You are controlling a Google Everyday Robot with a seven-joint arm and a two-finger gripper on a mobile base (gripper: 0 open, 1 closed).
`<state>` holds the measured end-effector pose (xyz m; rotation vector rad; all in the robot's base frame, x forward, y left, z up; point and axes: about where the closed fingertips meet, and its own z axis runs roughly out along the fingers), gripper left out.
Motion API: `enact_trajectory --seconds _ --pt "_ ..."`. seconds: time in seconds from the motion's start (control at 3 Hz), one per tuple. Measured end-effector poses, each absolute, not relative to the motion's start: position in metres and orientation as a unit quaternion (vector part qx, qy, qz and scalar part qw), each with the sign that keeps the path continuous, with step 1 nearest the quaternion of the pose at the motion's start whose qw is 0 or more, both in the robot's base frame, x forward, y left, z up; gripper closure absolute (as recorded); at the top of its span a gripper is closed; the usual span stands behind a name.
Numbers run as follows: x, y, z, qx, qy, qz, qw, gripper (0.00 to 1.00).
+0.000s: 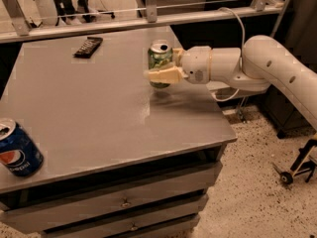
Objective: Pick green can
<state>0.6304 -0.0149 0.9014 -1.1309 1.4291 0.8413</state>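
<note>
Single cam, high, fwd of desk front edge, tilted down, mid-range. Arm enters from 3 o'clock; tool at 1 o'clock, closing around green can.

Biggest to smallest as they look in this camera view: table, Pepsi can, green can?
1. table
2. Pepsi can, nearer the camera, so true size is unsure
3. green can, toward the table's far side, with the gripper jaws around it

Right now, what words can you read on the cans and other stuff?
The blue Pepsi can: red-white-blue logo; lettering too blurred to read.
The green can: dark lettering, unreadable.
The black object at the back of the table: marks unreadable.
The gripper, jaws around the green can: no text.
</note>
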Motion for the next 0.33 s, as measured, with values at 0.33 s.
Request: enact_trajectory --seconds 0.33 --pt "0.6285 -0.0358 0.9443 -0.474 0.582 0.357 0.556 0.95"
